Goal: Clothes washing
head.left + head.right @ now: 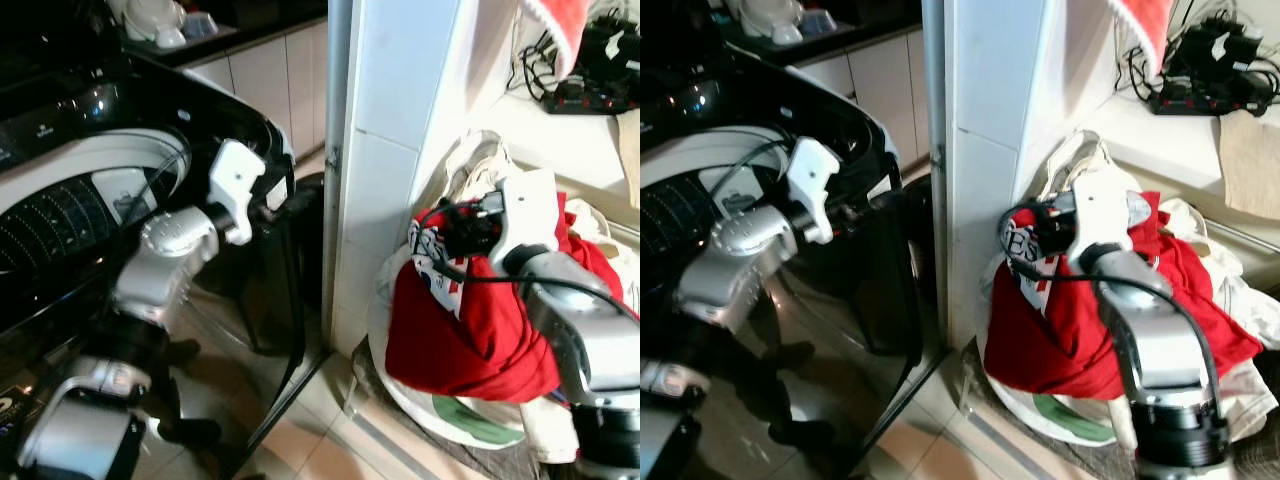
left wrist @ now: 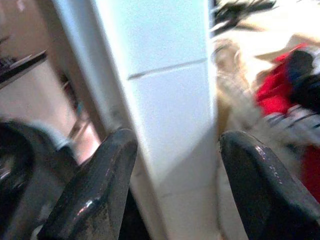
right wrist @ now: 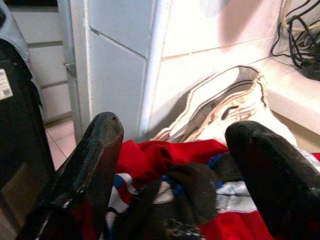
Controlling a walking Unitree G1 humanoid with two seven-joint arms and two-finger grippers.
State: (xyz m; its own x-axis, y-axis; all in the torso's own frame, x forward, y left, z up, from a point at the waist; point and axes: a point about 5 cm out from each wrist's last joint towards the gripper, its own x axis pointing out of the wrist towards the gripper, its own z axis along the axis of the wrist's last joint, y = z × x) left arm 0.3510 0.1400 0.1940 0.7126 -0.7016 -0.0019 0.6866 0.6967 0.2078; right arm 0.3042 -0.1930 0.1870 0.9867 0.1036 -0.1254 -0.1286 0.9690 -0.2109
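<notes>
1. The red garment [image 1: 470, 320] lies heaped on top of a pile of pale laundry [image 1: 1230, 290] on the floor at the right, just beside the white tiled pillar [image 1: 385, 150]
2. The right tool [image 3: 175, 185] hangs right over that heap, its fingers [image 3: 95, 165] spread apart on either side of a dark bunch of cloth [image 3: 185, 195]; whether they touch it I cannot tell
3. The left tool [image 2: 175, 185] is held up empty on the left of the pillar, fingers wide apart, beside the black washing machine [image 1: 90, 190], whose drum opening shows further left
4. Judging by this, the step in hand is picking up clothes for loading
5. Next the right tool likely needs to press down, pinch a good fold, lift clear of the pile, then swing left round the pillar to the drum
</notes>
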